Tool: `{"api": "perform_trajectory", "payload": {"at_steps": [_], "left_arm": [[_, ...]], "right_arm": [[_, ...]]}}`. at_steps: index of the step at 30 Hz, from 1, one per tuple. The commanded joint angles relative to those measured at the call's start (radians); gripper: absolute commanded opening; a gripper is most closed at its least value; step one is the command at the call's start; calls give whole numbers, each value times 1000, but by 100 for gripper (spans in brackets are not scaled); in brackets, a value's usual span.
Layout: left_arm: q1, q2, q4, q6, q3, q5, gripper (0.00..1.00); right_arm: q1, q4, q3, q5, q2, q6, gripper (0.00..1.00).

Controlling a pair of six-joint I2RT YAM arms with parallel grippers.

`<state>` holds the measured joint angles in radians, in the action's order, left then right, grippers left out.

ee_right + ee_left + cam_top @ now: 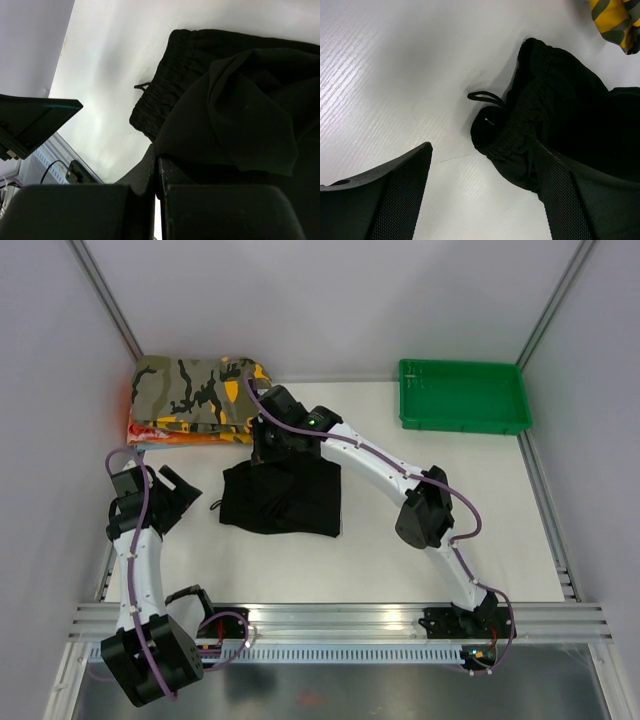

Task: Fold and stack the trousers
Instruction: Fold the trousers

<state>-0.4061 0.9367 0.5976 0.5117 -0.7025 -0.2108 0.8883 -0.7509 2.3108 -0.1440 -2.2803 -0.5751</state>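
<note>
The black trousers (285, 500) lie folded into a rough square in the middle of the white table; in the left wrist view the elastic waistband (520, 130) and a drawstring loop (485, 96) show. My right gripper (262, 455) is at the trousers' far left edge, shut, with black fabric (240, 100) pinched at the fingertips of the right gripper (156, 152). My left gripper (185, 495) hovers just left of the trousers, open. In its own view the left gripper (482, 150) has bare table and the waistband's corner between its fingers.
A folded camouflage garment (195, 395) of olive, black and orange lies at the back left, just beyond the right gripper, and its corner (615, 20) shows in the left wrist view. A green tray (465, 365) stands at the back right. Grey walls close in the table.
</note>
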Motion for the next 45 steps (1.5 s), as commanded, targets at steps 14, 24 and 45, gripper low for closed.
{"api": "perform_trajectory", "payload": {"at_steps": [14,24,45], "left_arm": [[-2,-22,5,21,-60,34,88],[4,-24,-87,-52,-103,-263,88],[943,625,235,258,-684,895,99]], "right_arm": [[35,128,56,-143,-139,-60,10],[-28,107,130,-72,-39,106,98],[-460,199,-875,213,792,147,98]]}}
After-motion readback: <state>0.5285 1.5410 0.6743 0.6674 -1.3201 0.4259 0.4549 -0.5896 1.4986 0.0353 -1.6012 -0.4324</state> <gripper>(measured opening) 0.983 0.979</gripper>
